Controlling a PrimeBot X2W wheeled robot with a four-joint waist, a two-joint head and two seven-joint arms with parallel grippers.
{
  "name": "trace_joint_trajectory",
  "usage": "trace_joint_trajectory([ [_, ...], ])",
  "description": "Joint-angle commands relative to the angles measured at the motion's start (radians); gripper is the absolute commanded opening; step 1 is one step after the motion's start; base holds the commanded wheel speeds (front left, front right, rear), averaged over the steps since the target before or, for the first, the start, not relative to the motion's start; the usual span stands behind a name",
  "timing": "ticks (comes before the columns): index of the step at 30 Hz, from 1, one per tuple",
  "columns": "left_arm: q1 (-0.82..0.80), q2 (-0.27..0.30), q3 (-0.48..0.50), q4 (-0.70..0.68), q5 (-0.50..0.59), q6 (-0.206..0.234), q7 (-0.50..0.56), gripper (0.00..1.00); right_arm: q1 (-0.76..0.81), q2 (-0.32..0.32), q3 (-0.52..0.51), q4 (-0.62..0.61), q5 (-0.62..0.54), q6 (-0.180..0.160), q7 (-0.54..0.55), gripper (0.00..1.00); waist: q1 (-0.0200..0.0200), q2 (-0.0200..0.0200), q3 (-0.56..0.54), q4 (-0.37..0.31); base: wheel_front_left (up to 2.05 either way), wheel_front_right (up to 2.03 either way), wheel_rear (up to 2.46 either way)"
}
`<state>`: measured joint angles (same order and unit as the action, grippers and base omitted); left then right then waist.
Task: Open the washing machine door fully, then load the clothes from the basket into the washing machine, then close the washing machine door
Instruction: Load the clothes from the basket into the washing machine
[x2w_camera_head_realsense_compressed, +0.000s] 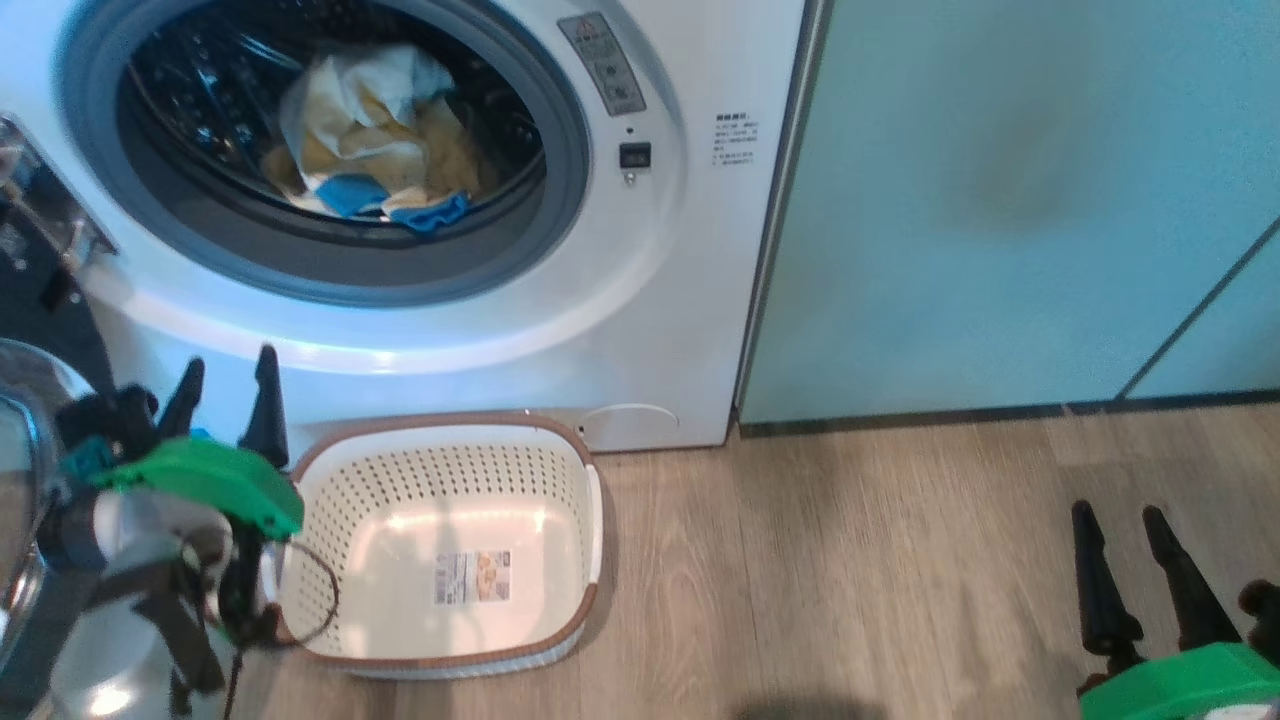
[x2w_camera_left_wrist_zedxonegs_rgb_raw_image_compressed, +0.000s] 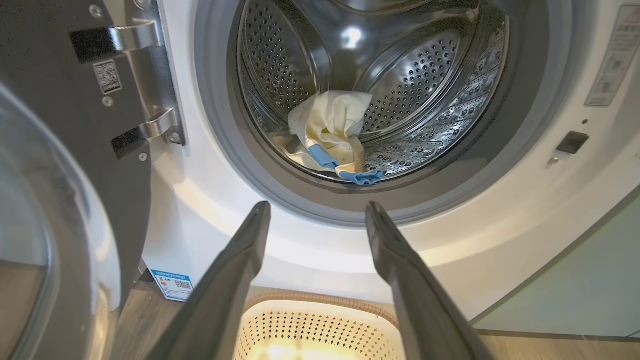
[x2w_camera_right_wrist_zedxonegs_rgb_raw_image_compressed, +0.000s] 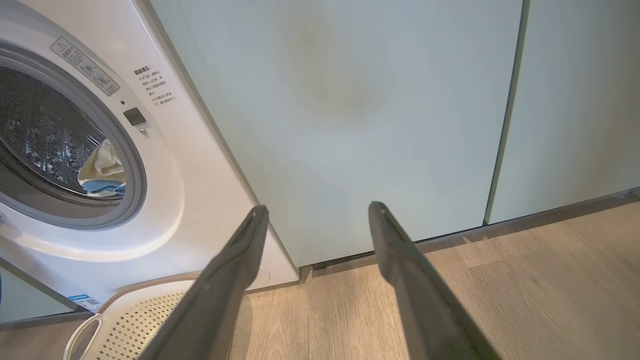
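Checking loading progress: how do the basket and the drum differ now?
The basket is empty; the drum holds the clothes. The basket is cream plastic, standing on the floor; the drum is shiny steel inside the washing machine. Both have perforated walls.

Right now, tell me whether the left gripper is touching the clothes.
Apart. The left wrist view shows the left gripper open outside the washing machine, the clothes lying inside its drum.

Bright, even indoor light. Glare whitens the basket (x2w_camera_head_realsense_compressed: 450, 525) bottom and flares on the steel drum (x2w_camera_left_wrist_zedxonegs_rgb_raw_image_compressed: 352, 37). The head view is slightly soft; the wrist views curve at their edges.
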<state>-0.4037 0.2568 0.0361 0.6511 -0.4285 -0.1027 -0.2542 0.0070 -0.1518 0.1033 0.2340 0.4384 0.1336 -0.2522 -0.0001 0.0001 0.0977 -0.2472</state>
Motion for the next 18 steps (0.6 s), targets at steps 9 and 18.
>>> trace_joint_trajectory([
  [9, 0.184, -0.017, 0.11, -0.204, 0.05, -0.022, -0.008, 1.0, 0.043, -0.018, -0.025, -0.04, -0.022, -0.003, -0.01, 1.0, 0.0001, -0.0001, -0.105, 0.029, 0.0, 0.0, 0.0],
  [18, 0.26, -0.018, 0.133, -0.234, 0.076, -0.026, -0.008, 1.0, 0.063, -0.011, -0.039, -0.051, -0.03, -0.003, -0.01, 1.0, 0.0001, -0.0001, -0.127, 0.033, 0.0, 0.0, 0.0],
])
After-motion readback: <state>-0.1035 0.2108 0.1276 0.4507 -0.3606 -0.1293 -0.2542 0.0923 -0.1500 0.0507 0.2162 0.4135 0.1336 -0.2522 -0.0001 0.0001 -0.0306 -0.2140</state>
